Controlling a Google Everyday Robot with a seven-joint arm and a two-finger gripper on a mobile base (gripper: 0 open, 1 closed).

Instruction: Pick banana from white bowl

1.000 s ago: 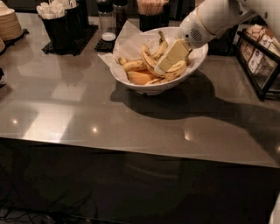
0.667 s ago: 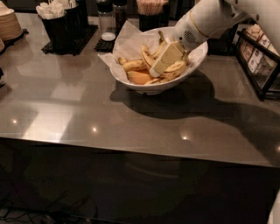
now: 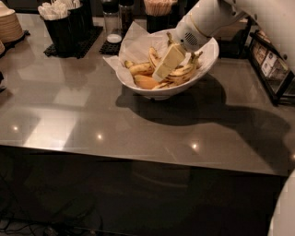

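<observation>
The white bowl stands on the grey counter at the back middle, lined with crumpled white paper. Several yellow bananas lie in it, some brown-spotted, with more at the right side. My gripper comes in from the upper right on a white arm. It reaches down into the middle of the bowl and sits right over the bananas. Its cream-coloured tip hides the bananas under it.
Black holders with white packets stand at the back left beside a stack of tan plates. Shakers and a cup of sticks are behind the bowl. A black rack is at the right. The counter's front edge runs across.
My gripper has moved left and slightly down, deeper into the middle of the bowl. The bowl and the bananas have not visibly moved.
</observation>
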